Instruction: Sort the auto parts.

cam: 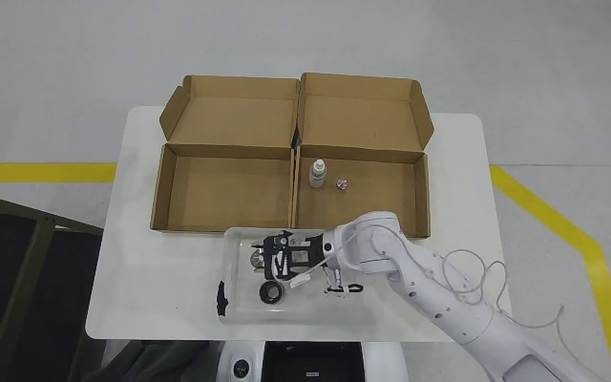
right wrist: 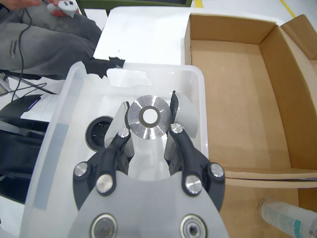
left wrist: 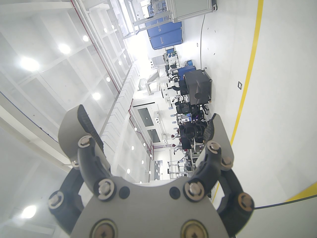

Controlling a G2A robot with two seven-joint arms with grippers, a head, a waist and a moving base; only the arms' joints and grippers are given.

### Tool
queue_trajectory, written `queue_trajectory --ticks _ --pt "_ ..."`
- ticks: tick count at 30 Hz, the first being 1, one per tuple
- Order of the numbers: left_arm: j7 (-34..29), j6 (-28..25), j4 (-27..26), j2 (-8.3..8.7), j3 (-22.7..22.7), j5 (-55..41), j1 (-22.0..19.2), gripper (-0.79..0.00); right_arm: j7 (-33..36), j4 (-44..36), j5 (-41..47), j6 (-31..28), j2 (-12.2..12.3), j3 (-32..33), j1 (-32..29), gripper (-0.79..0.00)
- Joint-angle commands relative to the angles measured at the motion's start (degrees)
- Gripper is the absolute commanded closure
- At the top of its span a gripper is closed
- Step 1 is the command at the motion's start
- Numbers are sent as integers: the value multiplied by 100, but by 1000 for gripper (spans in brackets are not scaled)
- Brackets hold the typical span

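My gripper (right wrist: 149, 104) clasps a metal disc (right wrist: 135, 117) with a hole through its middle, one finger on each side of its rim, above the clear plastic bin (right wrist: 201, 100). A black ring (right wrist: 96, 137) lies in the bin below it. A cardboard box (right wrist: 235, 87) stands against the bin, and a bottle (right wrist: 284, 216) lies past its wall.

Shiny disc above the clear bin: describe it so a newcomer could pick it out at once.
On the white table, find the clear plastic bin on the robot's side of the two cardboard boxes. Above it, the right gripper is shut on the metal disc. It is bright silver, flat-faced, with a round centre hole, unlike the black ring below it.
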Motion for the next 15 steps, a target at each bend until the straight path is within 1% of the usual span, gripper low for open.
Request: queue_trajectory --ticks 1,10,15 --pt "0 0 0 0 0 0 0 -785 -164 -79 8 -28 23 114 -45 0" --pt "0 0 0 0 0 0 0 -785 -872 -259 26 -105 116 664 -197 0" --pt "0 0 0 0 0 0 0 -785 -1134 -282 73 -150 152 929 -223 0"
